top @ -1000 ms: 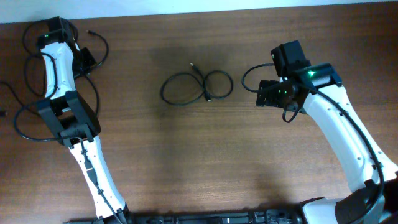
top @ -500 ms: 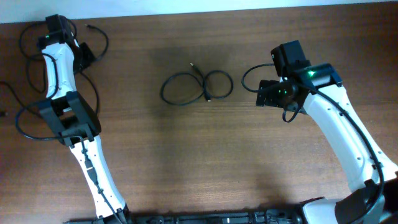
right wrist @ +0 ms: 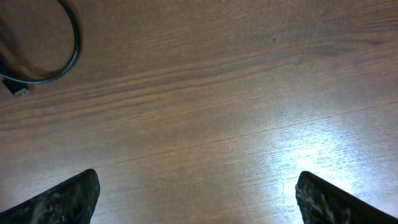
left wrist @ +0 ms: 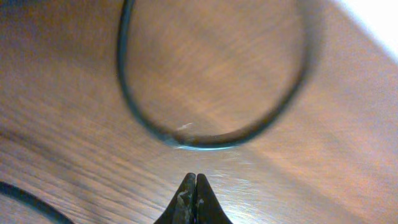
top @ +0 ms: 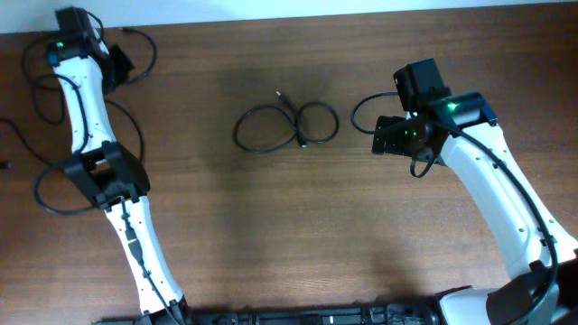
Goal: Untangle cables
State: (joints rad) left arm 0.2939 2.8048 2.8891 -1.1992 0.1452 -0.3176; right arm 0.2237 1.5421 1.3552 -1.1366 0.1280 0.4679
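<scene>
The left claw (left wrist: 196, 182) is pinched shut with nothing between its tips. Just ahead of the tips, not touching them, a cable loop (left wrist: 205, 144) lies on the table (left wrist: 205, 68). The right claw (right wrist: 196, 193) stands wide and holds nothing, with its fingers (right wrist: 62, 199) on either side of bare wood. Ahead of it, off to the left in its own view, a curled cable (right wrist: 76, 43) ends in a small plug (right wrist: 20, 92). From overhead this shows as joined loops (top: 284, 126), near the right claw and well apart from the left claw.
</scene>
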